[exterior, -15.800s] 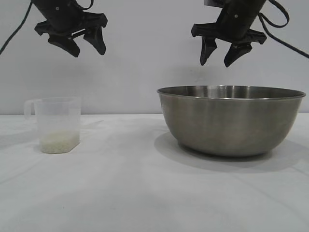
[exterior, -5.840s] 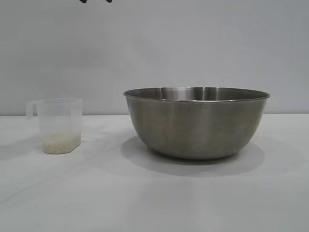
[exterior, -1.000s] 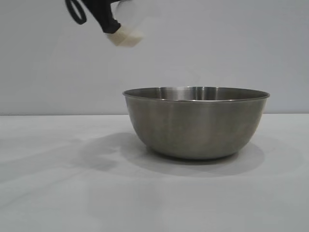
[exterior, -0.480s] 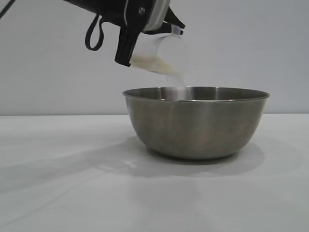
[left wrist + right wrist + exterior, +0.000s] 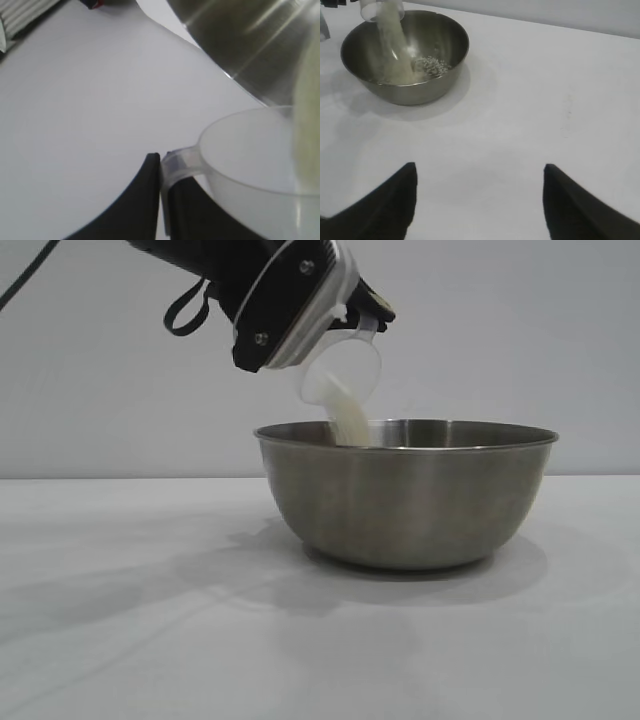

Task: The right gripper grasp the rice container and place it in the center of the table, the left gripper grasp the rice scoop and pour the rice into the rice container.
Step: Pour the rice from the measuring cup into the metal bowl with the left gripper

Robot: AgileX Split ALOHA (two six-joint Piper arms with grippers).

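Note:
The rice container (image 5: 405,495), a big steel bowl, stands mid-table on the white cloth; it also shows in the right wrist view (image 5: 440,75) and in the left wrist view (image 5: 250,45). My left gripper (image 5: 161,172) is shut on the loop handle of the rice scoop (image 5: 345,370), a translucent cup tipped mouth-down over the bowl's left rim. Rice (image 5: 348,423) streams from it into the bowl, and a small heap of rice (image 5: 431,65) lies on the bowl's bottom. My right gripper (image 5: 479,172) hangs open over bare table (image 5: 530,100), away from the bowl, holding nothing.
White cloth table (image 5: 150,620) spreads all round the bowl. A ribbed grey object (image 5: 25,12) and a dark item (image 5: 95,4) sit at the far edge in the left wrist view.
My left gripper has carried the scoop right over the bowl's rim and tipped it further. The rice that lay in the cup half a second ago now pours in a thick stream.

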